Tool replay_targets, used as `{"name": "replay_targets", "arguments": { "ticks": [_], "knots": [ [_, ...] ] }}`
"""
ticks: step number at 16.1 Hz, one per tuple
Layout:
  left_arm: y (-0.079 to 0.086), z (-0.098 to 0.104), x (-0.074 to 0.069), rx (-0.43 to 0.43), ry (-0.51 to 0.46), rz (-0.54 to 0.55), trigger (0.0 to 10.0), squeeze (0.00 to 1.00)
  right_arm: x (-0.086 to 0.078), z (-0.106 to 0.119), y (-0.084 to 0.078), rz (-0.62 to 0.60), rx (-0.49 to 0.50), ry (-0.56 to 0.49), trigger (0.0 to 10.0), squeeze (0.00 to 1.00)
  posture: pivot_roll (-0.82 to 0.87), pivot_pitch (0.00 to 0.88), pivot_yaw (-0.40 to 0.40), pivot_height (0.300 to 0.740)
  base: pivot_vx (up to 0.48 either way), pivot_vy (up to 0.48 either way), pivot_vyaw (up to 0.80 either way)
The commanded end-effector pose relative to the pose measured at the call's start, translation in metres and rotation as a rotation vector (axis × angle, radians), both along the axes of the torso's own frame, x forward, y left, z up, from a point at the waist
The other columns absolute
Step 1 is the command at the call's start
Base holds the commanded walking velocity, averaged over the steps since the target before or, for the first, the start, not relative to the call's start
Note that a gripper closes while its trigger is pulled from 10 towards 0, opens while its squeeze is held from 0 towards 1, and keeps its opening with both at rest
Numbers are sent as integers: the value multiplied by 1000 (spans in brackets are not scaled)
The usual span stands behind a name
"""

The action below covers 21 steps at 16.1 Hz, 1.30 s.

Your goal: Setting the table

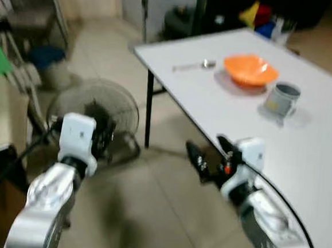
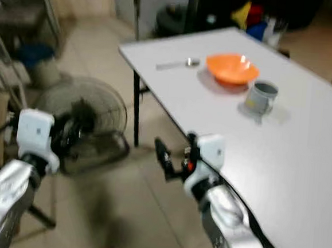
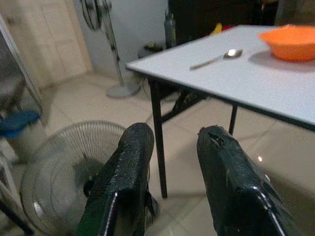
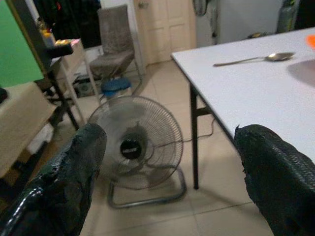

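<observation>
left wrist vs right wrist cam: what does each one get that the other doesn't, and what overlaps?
Left wrist: the orange bowl nearly whole on the white table, beyond the left pincer. Right wrist: a grey chair, a green panel and a beige side table, past the wide-open right pincer; of the bowl, just an orange sliver at the frame edge. Shared: the spoon on the table, the floor fan, the blue bin.

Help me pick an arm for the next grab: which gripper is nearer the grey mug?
Right. The right gripper hangs at the table's near edge, with the grey mug farther in on the tabletop. The left gripper is off over the floor fan.
</observation>
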State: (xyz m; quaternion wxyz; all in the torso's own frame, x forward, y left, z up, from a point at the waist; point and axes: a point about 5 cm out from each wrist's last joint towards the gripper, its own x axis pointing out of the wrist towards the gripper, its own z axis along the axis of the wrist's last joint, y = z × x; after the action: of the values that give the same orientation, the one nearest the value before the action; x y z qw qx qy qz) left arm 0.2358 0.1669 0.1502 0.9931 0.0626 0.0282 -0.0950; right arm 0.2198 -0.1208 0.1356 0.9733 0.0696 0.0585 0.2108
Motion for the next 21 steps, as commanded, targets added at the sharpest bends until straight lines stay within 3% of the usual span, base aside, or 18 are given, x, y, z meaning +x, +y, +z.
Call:
{"name": "replay_targets", "arguments": {
  "ticks": [1, 12, 15, 21],
  "knots": [
    [1, 4, -1, 13, -13, -8, 10000, 0, 2, 1, -2, -11, -3, -6, 10000, 0, 177, 0, 16, 727, 0, 334, 800],
    [4, 6, -1, 24, -16, -13, 10000, 0, 0, 0, 2, -4, 16, -2, 10000, 0, 187, 0, 18, 727, 0, 332, 800],
    [4, 7, -1, 25, -19, -7, 10000, 0, 1, -1, 3, -7, 23, 1, 10000, 0, 188, 0, 19, 727, 0, 0, 800],
    [6, 12, 4, 22, -29, -16, 10000, 0, 6, 2, 3, -56, 97, 16, 10000, 0, 202, 0, 28, 727, 86, 0, 0]
  ]
}}
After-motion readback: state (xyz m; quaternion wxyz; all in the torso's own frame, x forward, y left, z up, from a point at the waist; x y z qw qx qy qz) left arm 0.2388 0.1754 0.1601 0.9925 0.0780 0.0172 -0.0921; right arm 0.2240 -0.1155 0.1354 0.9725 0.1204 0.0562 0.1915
